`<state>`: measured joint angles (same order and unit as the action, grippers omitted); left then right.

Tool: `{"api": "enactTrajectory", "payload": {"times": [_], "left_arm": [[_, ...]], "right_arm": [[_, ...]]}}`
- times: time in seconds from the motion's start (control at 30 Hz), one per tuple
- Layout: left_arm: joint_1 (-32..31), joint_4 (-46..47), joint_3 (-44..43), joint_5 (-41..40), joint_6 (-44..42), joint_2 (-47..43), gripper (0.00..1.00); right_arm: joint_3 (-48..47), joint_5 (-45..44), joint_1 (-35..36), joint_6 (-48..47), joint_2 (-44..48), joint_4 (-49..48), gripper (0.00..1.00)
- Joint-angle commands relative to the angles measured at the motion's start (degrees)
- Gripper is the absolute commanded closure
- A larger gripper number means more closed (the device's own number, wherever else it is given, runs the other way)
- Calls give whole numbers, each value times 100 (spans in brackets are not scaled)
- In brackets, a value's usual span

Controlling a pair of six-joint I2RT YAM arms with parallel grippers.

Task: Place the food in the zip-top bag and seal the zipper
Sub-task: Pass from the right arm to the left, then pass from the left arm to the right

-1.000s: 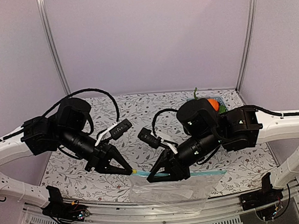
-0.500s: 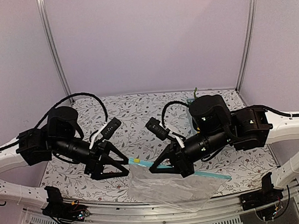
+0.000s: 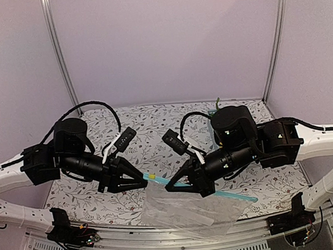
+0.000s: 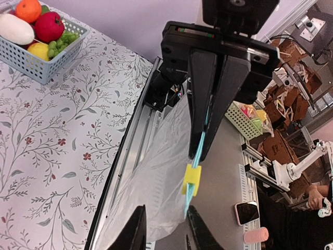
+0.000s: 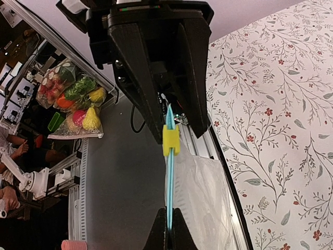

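Pale purple walls stand round a table [image 3: 155, 126] with a flowery cloth. From above, the clear zip-top bag [image 3: 190, 212] hangs half over the near edge, in the middle. Its blue zipper [image 3: 237, 196] is held up between the two arms. The right claw [image 3: 171, 187] pinches it, I think to keep the mouth straight. The left claw [image 3: 144, 181] points at the yellow slider [image 3: 152, 177] on the zipper's end. The right arm hides the basket.

From the left wrist, the left claw's fingers [image 4: 136, 232] stand apart with nothing in them. The slider sits just ahead, so I think it wants to grab it. All the food is in the blue basket [image 4: 31, 67] by the far edge: radish [image 4: 14, 28], orange [image 4: 28, 9], tomato [image 4: 49, 26], lemon [image 4: 36, 49] and green bunch [image 4: 60, 44]. The bag looks empty.

From the right wrist, the right claw is shut tight on the zipper. The left claw faces it up close, so they could bump. Past the near edge sits another bag of toy food [image 5: 78, 94].
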<state>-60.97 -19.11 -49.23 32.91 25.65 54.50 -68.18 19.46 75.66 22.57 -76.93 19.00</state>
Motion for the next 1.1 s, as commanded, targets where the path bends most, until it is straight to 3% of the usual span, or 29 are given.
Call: {"api": "enactTrajectory", "payload": {"times": [0.0,0.17,0.3,0.4,0.73,1.07], "left_arm": [[-64,134,130,-3,30,44,81],[-64,180,164,-17,55,45,100],[-64,184,162,-34,59,65,100],[-77,199,146,-14,57,85,100],[-91,184,142,66,55,219,100],[-121,158,151,45,64,210,100]], "right_arm": [[78,-133,20,55,-20,-83,100],[89,-167,17,80,-32,-85,99],[30,-305,15,169,-9,-124,70],[-66,-461,19,219,-6,-130,56],[-444,-638,21,104,-382,-110,56],[-536,-652,23,96,-506,-267,68]]}}
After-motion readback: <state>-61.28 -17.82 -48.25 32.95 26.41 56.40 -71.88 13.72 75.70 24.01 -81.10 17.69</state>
